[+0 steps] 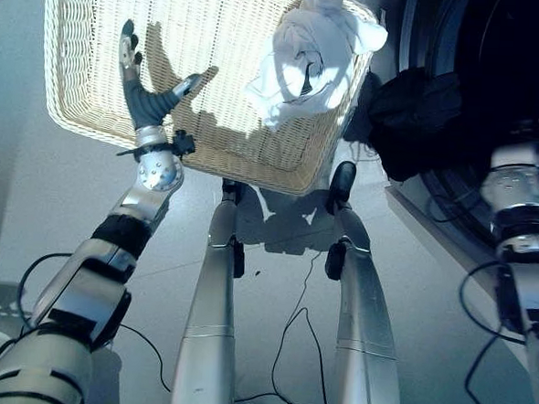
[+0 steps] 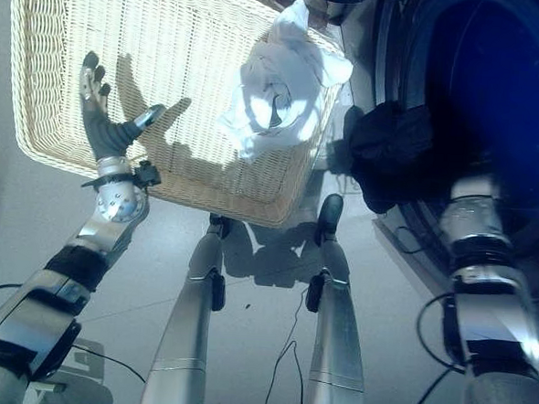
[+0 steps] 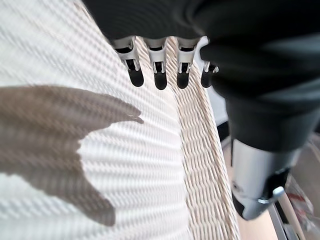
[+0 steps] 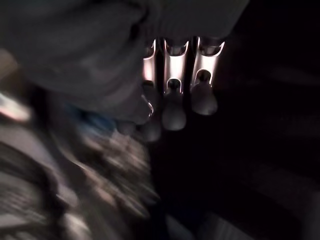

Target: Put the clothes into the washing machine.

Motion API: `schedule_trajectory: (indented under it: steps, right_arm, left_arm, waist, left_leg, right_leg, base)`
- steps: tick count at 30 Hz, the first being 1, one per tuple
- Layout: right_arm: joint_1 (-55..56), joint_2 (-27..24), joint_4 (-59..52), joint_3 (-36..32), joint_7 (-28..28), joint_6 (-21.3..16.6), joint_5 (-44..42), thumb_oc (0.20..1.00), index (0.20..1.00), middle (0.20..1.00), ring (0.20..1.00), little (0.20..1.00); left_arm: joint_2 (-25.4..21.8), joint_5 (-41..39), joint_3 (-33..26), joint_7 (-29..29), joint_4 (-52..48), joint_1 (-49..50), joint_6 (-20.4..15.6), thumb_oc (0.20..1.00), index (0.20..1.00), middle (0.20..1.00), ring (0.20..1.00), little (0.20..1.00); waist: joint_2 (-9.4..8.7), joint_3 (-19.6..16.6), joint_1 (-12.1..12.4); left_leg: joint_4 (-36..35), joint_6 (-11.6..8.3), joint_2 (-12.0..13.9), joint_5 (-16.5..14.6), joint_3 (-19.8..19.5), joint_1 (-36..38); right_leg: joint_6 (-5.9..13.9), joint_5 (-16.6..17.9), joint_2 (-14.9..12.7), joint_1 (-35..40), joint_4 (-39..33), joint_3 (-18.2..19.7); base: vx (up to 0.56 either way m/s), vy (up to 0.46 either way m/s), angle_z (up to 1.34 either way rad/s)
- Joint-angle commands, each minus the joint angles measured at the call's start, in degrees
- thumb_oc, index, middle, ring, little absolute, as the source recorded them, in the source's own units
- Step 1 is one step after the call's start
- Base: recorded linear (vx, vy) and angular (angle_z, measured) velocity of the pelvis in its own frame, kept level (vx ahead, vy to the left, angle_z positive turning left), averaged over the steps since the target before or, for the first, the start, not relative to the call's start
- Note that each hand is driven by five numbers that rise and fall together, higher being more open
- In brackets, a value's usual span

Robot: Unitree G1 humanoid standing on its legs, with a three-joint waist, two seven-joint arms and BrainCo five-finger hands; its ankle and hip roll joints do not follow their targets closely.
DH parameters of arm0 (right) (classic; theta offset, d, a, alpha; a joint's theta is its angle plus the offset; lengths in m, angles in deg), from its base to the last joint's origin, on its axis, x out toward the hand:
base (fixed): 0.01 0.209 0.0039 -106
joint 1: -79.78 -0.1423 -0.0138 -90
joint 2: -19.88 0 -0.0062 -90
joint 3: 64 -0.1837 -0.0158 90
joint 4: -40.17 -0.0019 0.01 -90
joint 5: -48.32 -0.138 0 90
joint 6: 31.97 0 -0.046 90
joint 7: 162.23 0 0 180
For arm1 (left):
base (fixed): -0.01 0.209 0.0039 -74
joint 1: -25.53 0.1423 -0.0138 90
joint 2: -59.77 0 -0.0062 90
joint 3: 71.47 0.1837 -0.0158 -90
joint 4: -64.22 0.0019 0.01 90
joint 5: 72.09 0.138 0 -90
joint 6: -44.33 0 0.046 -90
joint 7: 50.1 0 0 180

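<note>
While a crumpled white garment [image 1: 310, 63] lies bunched against the right edge of the wicker basket [image 1: 92, 109], a dark garment [image 2: 386, 159] hangs over the lip of the washing machine's [image 2: 495, 106] open drum, just beside that edge. The right hand [image 4: 172, 107] reaches toward the dark drum; whether its fingers grip the dark cloth cannot be told. The left hand [image 1: 144, 89] hovers spread and empty over the basket's near left corner, well apart from the white garment, probably waiting its turn.
</note>
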Motion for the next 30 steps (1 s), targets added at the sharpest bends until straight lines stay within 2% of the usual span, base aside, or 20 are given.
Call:
schedule_trajectory:
  steps: [1,2,3,4,5,6,8,10,11,13,18,21,22,24,25,29,30]
  right_arm:
    - [1.5,-12.5,-3.7,2.24,3.82,-2.08,5.8,0.228,0.228,0.228,0.228,0.228]
    - [0.79,-14.1,-4.37,3.47,2.09,-0.92,9.0,0.57,0.57,0.57,0.57,0.57]
    - [0.65,-14.41,-4.87,3.87,1.78,-0.61,9.33,0.624,0.624,0.624,0.624,0.624]
    - [0.64,-14.66,-5.54,4.43,1.53,0.13,11.59,1.0,1.0,1.0,1.0,1.0]
    - [0.75,-14.73,-7.82,5.73,2.18,2.78,21.37,1.0,1.0,1.0,1.0,1.0]
    - [0.78,-14.7,-8.87,6.27,2.52,3.63,23.04,1.0,1.0,1.0,1.0,1.0]
    - [0.19,-13.43,-12.73,8.32,5.32,7.43,32.14,1.0,1.0,1.0,1.0,1.0]
    - [-0.15,-11.27,-16.7,10.16,4.78,11.01,38.42,1.0,1.0,1.0,1.0,1.0]
    - [-0.29,-9.63,-19.02,11.9,4.82,13.84,45.56,1.0,1.0,1.0,1.0,1.0]
    - [-0.23,-8.2,-21.03,13.37,4.43,16.47,50.54,1.0,1.0,1.0,1.0,1.0]
    - [-1.22,-4.99,-24.48,20.1,2.27,25.14,70.78,1.0,1.0,1.0,1.0,1.0]
    - [-1.48,-4.97,-24.23,22.52,1.61,26.28,75.25,1.0,1.0,1.0,1.0,1.0]
    - [-2.0,-5.49,-24.42,25.96,1.1,27.68,83.05,1.0,1.0,1.0,1.0,1.0]
    - [-2.74,-5.56,-23.73,28.04,0.54,27.8,85.2,1.0,1.0,1.0,1.0,1.0]
    - [-3.43,-5.71,-22.94,31.17,0.14,27.76,89.37,1.0,1.0,1.0,1.0,1.0]
    - [-3.8,-5.63,-21.83,34.73,-1.1,27.83,94.95,1.0,1.0,1.0,1.0,1.0]
    - [-4.83,-5.37,-19.09,37.66,-2.92,27.6,98.11,1.0,1.0,1.0,1.0,1.0]
  left_arm:
    - [-1.81,-1.78,-2.14,-0.29,-2.67,0.24,-1.64,1.0,1.0,1.0,1.0,1.0]
    - [-2.64,-2.63,-1.96,0.46,-2.69,-0.62,-0.85,1.0,1.0,1.0,1.0,1.0]
    - [-2.83,-2.86,-1.88,0.62,-2.59,-0.84,-0.73,1.0,1.0,1.0,1.0,1.0]
    - [-3.0,-3.06,-1.72,0.79,-2.45,-1.14,-0.59,1.0,1.0,1.0,1.0,1.0]
    - [-2.94,-3.18,-1.49,0.85,-2.24,-1.67,-0.33,1.0,1.0,1.0,1.0,1.0]
    - [-3.0,-3.27,-1.46,0.96,-2.19,-1.88,-0.17,1.0,1.0,1.0,1.0,1.0]
    - [-2.58,-2.96,-1.31,1.04,-1.97,-2.49,0.14,1.0,1.0,1.0,1.0,1.0]
    - [-1.75,-2.27,-1.52,1.04,-1.95,-3.0,0.54,1.0,1.0,1.0,1.0,1.0]
    - [-1.22,-1.98,-1.46,0.96,-1.76,-3.48,0.76,1.0,1.0,1.0,1.0,1.0]
    - [-0.75,-1.69,-1.63,0.88,-1.59,-3.8,0.95,1.0,1.0,1.0,1.0,1.0]
    - [1.19,-0.28,-2.31,0.26,-0.95,-4.08,0.52,1.0,1.0,1.0,1.0,1.0]
    - [1.4,-0.1,-2.5,0.32,-0.78,-3.95,0.05,1.0,1.0,1.0,1.0,1.0]
    - [1.68,0.43,-2.47,0.04,-1.02,-3.9,-0.19,1.0,1.0,1.0,1.0,1.0]
    - [1.72,0.72,-2.29,-0.1,-1.12,-4.41,0.25,1.0,1.0,1.0,1.0,1.0]
    - [1.78,0.75,-1.9,-0.43,-1.05,-4.54,-0.03,1.0,1.0,1.0,1.0,1.0]
    - [1.92,0.68,-1.81,-0.56,-0.99,-4.65,-0.24,1.0,1.0,1.0,1.0,1.0]
    - [1.95,0.35,-1.56,-0.35,-0.75,-5.14,-0.22,1.0,1.0,1.0,1.0,1.0]
  waist:
    - [0.46,-1.16,-2.81]
    - [0.11,-1.16,-3.04]
    - [0.03,-1.16,-3.12]
    - [-0.07,-1.16,-3.24]
    - [-0.17,-1.16,-3.39]
    - [-0.19,-1.16,-3.4]
    - [-0.05,-1.16,-3.29]
    - [0.32,-1.16,-3.05]
    - [0.62,-1.16,-2.9]
    - [0.93,-1.16,-2.89]
    - [1.8,-1.16,-2.62]
    - [2.0,-1.16,-2.58]
    - [2.18,-1.16,-2.49]
    - [2.23,-1.16,-2.46]
    - [2.3,-1.16,-2.41]
    - [2.34,-1.16,-2.41]
    - [2.46,-1.16,-2.23]
  left_leg:
    - [3.64,2.29,-2.13,-5.65,-1.58,0.96]
    - [3.76,2.39,-2.04,-5.69,-1.58,1.12]
    - [3.81,2.44,-2.05,-5.69,-1.58,1.17]
    - [3.96,2.53,-2.11,-5.72,-1.62,1.16]
    - [4.2,2.74,-2.18,-5.72,-1.65,1.14]
    - [4.23,2.81,-2.26,-5.73,-1.7,1.15]
    - [4.26,3.08,-2.6,-5.78,-1.72,1.09]
    - [4.16,3.22,-2.84,-5.84,-1.62,0.94]
    - [4.06,3.27,-2.9,-5.81,-1.49,0.87]
    - [4.05,3.29,-2.92,-5.83,-1.27,0.84]
    - [4.12,3.1,-2.73,-5.64,-0.44,0.23]
    - [4.07,3.05,-2.73,-5.53,-0.25,0.1]
    - [4.07,3.04,-2.62,-5.35,-0.05,-0.25]
    - [4.13,3.01,-2.64,-5.29,0.03,-0.48]
    - [4.11,2.94,-2.66,-5.17,0.09,-0.68]
    - [4.3,2.91,-2.65,-5.11,0.26,-0.86]
    - [4.51,2.8,-2.74,-5.19,0.31,-0.88]
  right_leg:
    - [4.21,2.03,2.62,4.22,-1.6,-3.13]
    - [4.2,2.07,2.56,4.41,-1.56,-3.21]
    - [4.15,2.05,2.57,4.44,-1.53,-3.2]
    - [4.12,2.06,2.52,4.41,-1.42,-3.18]
    - [4.1,2.02,2.38,4.37,-1.16,-3.19]
    - [4.07,1.98,2.36,4.37,-1.15,-3.18]
    - [4.01,1.83,2.21,4.25,-1.14,-3.26]
    - [3.97,1.52,1.96,3.94,-1.07,-3.41]
    - [3.94,1.28,1.78,3.77,-0.93,-3.44]
    - [3.88,0.99,1.71,3.56,-0.68,-3.42]
    - [3.82,0.24,1.35,2.8,-0.14,-3.36]
    - [3.83,0.16,1.32,2.66,-0.05,-3.36]
    - [3.9,0.13,1.23,2.37,0.03,-3.37]
    - [3.97,0.08,1.22,2.18,0.07,-3.4]
    - [3.97,0.13,1.27,2.01,0.01,-3.41]
    - [3.98,0.09,1.37,1.89,-0.01,-3.4]
    - [3.99,0.03,1.38,1.88,-0.06,-3.37]
  base:
    - [0.0,0.0,0.0]
    - [0.0,0.0,0.0]
    - [-0.01,-0.006,-0.04]
    - [0.0,-0.004,-0.04]
    - [0.0,0.0,0.0]
    - [0.0,0.0,0.0]
    - [0.0,0.0,0.0]
    - [0.0,0.0,0.0]
    - [0.0,0.0,0.0]
    - [0.0,0.0,0.0]
    - [-0.01,0.024,-0.01]
    - [0.0,0.0,0.0]
    - [0.0,0.0,0.0]
    - [0.0,0.0,0.0]
    - [0.0,0.0,0.0]
    - [0.0,0.0,0.0]
    - [0.0,0.0,0.0]
